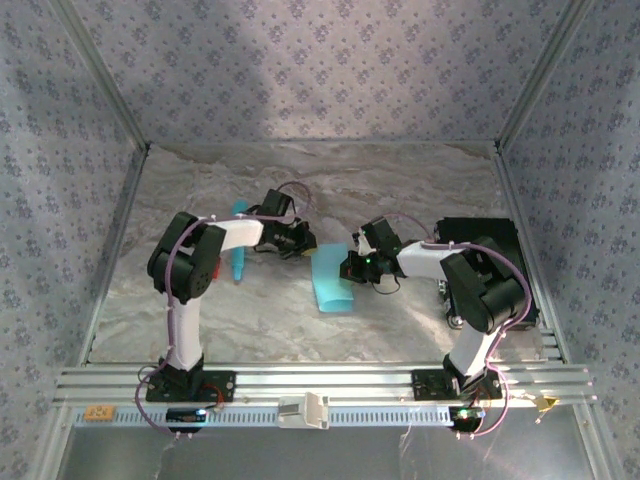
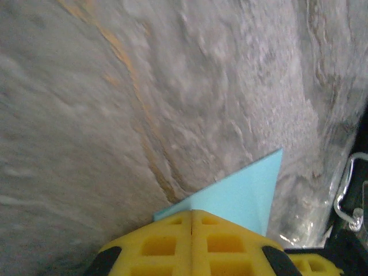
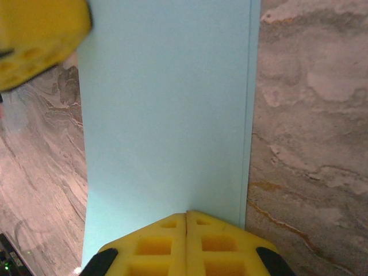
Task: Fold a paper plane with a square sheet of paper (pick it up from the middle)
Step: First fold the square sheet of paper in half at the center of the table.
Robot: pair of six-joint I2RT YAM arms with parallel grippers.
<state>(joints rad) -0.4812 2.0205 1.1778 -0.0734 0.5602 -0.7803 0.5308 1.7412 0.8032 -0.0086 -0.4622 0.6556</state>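
Cyan-blue square sheet of paper point(image 3: 167, 115), looks doubled into a long strip, lies mid-tabletop between the arms. Left fingers point(image 2: 198, 244) are pinched shut on its far-left corner. Right fingers point(image 3: 195, 244) are closed tight over its right edge. I judge this an early step: half-fold made, nose corners not yet turned. Next move calls for laying the strip flat and pressing the crease without tearing it.
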